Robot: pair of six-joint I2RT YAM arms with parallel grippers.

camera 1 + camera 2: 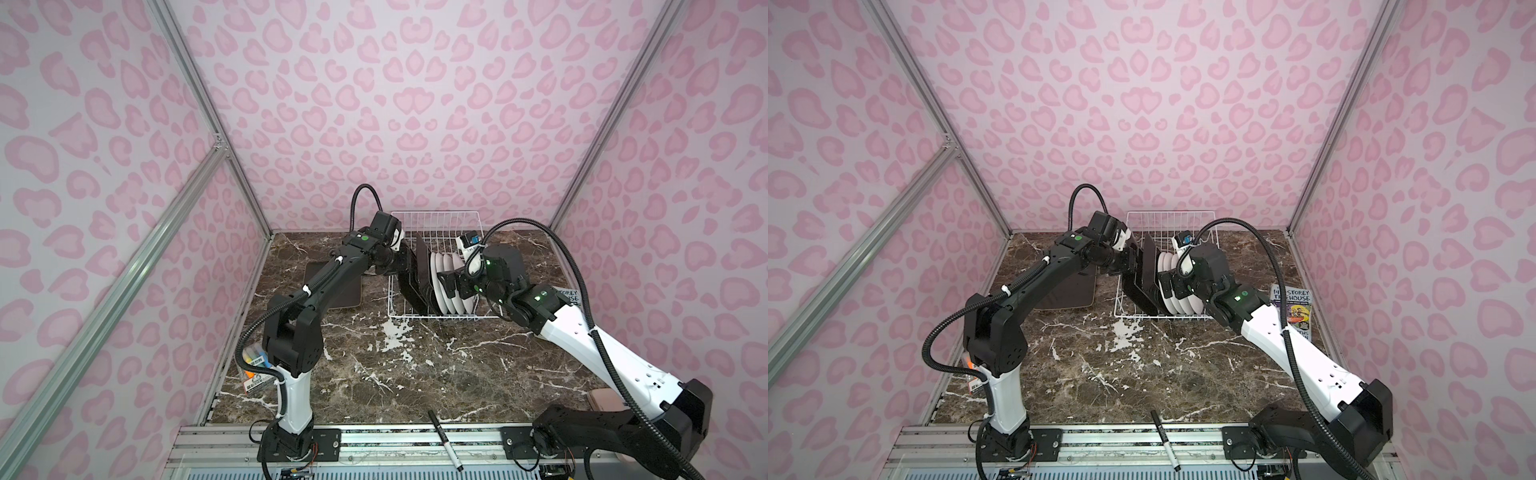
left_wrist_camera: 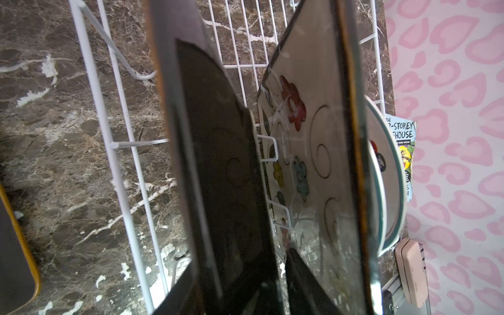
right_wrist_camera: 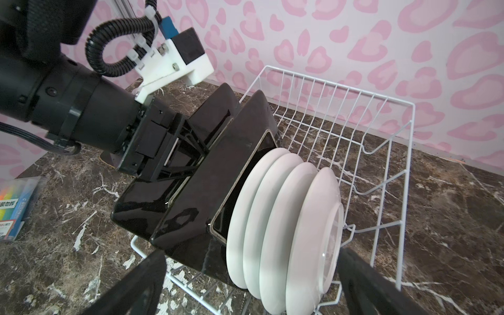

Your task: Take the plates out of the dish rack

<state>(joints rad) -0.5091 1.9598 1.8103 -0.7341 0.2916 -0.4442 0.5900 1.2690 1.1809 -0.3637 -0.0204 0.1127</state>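
The outermost square plate (image 3: 141, 201) is stood on edge at the dish rack's (image 1: 436, 215) left end, straddled by the left gripper (image 1: 405, 266); whether it is clamped cannot be told. The round white plates (image 3: 272, 218) beside it are flanked by the right gripper's (image 1: 445, 284) spread fingers (image 3: 131, 286).

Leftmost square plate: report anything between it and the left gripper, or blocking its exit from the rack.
Nothing visible does. The left gripper straddles the edge of the leftmost square plate, one finger in the gap before the next square plate. The dish rack is open above it.
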